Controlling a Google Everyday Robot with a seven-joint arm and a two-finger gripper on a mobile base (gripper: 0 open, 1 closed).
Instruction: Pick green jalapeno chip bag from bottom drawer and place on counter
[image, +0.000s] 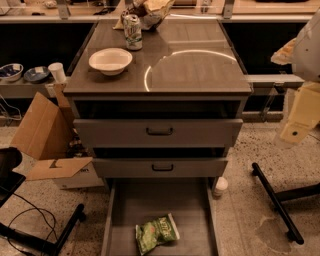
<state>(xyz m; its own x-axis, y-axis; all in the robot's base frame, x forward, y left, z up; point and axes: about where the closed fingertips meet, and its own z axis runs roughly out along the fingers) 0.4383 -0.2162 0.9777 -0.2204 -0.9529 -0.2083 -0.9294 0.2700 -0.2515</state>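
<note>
Hanging right of the glossy counter (200, 75) is the pale end effector (296, 127), grip indiscernible.

The green jalapeno chip bag (156, 232), glossy and crumpled, lies flat and slanted near the front of the pulled-open grey bottom drawer (160, 200), far below the glossy grey-brown counter (200, 70), with the gripper (295, 133) raised at the right, well apart.

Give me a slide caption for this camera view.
Green chip bag lies in the open bottom drawer, not yet on the counter; the gripper hangs at the right.
</note>
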